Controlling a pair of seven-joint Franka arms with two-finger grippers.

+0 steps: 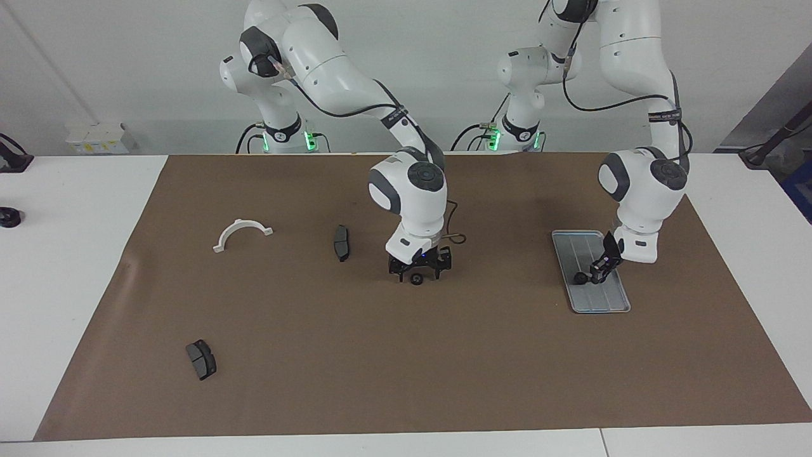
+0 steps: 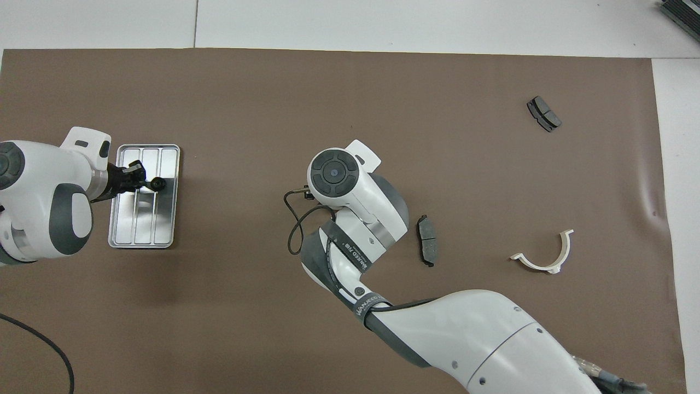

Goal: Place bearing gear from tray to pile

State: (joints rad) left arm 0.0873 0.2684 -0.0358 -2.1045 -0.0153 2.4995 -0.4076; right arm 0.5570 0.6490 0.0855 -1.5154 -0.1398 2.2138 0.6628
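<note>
Two bearing gears visible, one per arm. Everything sits on brown mat [image 1: 380,368].

- Closest to the robots: white half-ring bracket [image 1: 242,232] [image 2: 538,266], toward the right arm's end, lying flat.
- Slightly farther out: dark brake pad [image 1: 341,242] [image 2: 427,241], between the bracket and mat centre, not touching anything.
- Tray [image 1: 574,244] [image 2: 164,230] is at the left arm's end, long side running away from the robots. Tray gear [image 1: 580,278] [image 2: 158,184] is on it, about mid-length.
- Left gripper [image 1: 595,274] [image 2: 145,183] is down in the tray. Fingertips are together, pinching something else small and dark, with the tray gear lying free just past the tips. Gear looks to be resting on the tray floor.
- Right gripper [image 1: 419,271] is at mat centre, pointing straight down, fingers apart. Overhead view is blocked by the arm's own wrist.
- Centre gear [image 1: 416,280] lies on the mat directly under the right gripper, between the spread fingers. Neither finger visibly touches it.
- Farthest out: second brake pad [image 1: 201,359] [image 2: 543,114], toward the right arm's end, well apart from everything else.
</note>
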